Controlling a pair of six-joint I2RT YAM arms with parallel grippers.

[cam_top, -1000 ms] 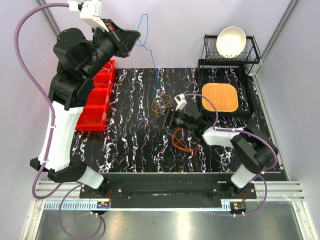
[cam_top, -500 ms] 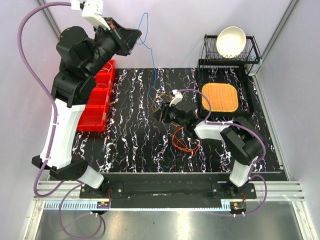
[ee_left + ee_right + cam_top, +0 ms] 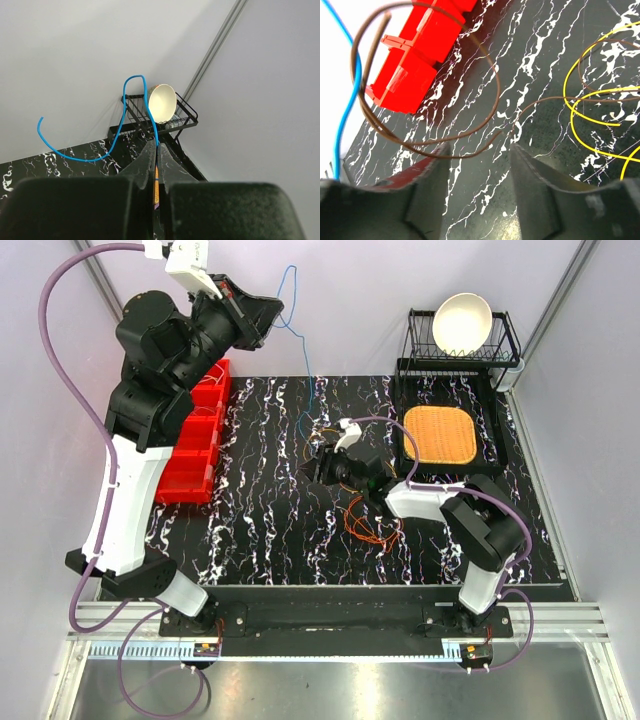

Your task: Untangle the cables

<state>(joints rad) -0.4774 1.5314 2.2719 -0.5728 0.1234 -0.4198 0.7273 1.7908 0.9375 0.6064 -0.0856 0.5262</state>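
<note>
At the left claw (image 3: 156, 147), both fingers are pressed together on the blue cable (image 3: 135, 76). That claw is held high above the far left of the table (image 3: 260, 530), over the red bins (image 3: 195, 445). From the pinch the blue cable arcs upward, then hangs down to the tangle (image 3: 322, 440) at mid-table.

At the right claw (image 3: 477, 155), the fingers stand apart, low over the table and just beside the tangle. Nothing is gripped. A brown cable (image 3: 495, 75) loops directly ahead of the fingertips, and one strand crosses the gap near the tips. Whether it touches a finger cannot be told. Yellow cables (image 3: 565, 82) lie to one side of this claw, the blue cable and the bins to the other. An orange bundle (image 3: 365, 525) lies nearer the arm bases, apart from the tangle.

Step in hand, as judged: separation of the blue cable. The left arm supplies lift, and the right arm is placed to anchor the other loops. The task appears to be at an early stage, since the brown and yellow cables lie heaped.

Next move, as judged: close the right claw on the brown strand, or press it to the table, before any pull. Pull the blue cable slowly, because it may drag light loops along or tighten a knot.
</note>
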